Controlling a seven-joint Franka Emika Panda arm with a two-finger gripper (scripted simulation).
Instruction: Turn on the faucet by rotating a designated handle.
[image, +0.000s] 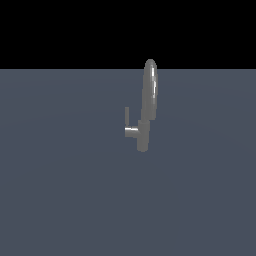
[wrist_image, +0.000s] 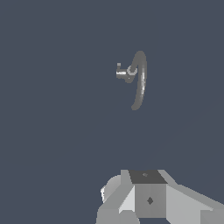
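Note:
The faucet (image: 143, 136) stands on the flat grey-blue floor in the middle of the exterior view, a short upright cylinder with a tall arched loop spout (image: 150, 90) rising from it. The handle (image: 127, 120) is a slim upright bar on a short horizontal stub, on the body's side toward the exterior view's left. In the wrist view the faucet (wrist_image: 140, 81) is seen from above and far off, with the handle (wrist_image: 120, 72) sticking out beside the body. No gripper fingers show in either view.
The grey-blue floor (image: 60, 190) spreads around the faucet with nothing else on it. Grey blocky parts of the arm (wrist_image: 148, 199) fill the wrist view's lower edge, well apart from the faucet.

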